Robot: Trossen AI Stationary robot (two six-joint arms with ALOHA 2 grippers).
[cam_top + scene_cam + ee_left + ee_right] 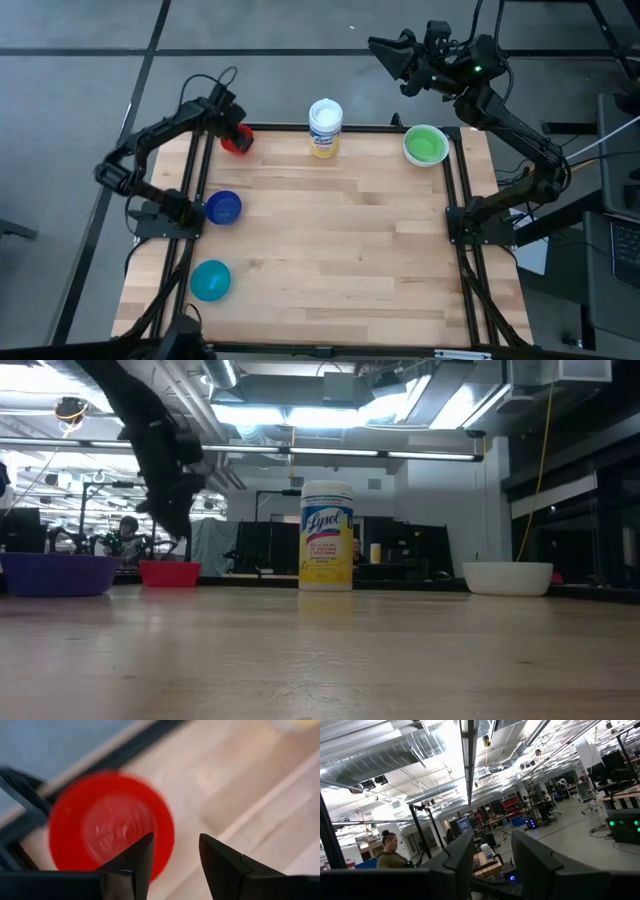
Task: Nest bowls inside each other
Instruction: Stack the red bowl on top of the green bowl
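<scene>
A red bowl [237,141] [110,827] stands on its base at the table's far left corner. My left gripper [227,127] [175,851] hangs open just above it, fingers slanting down, nothing between them; the low view shows it [178,530] clear of the red bowl [168,573]. A dark blue bowl [223,208] [58,574] and a teal bowl [210,280] sit along the left edge. At the far right stands a bowl that shows green from above [425,145] and white from the side [508,577]. My right gripper [387,52] [492,855] is open, raised beyond the far edge, pointing up into the room.
A white Lysol canister with a yellow label [325,127] [326,535] stands upright at the middle of the far edge. Black frame rails [195,190] run along both table sides. The wooden middle [330,230] carries nothing. A person [387,852] shows in the room behind.
</scene>
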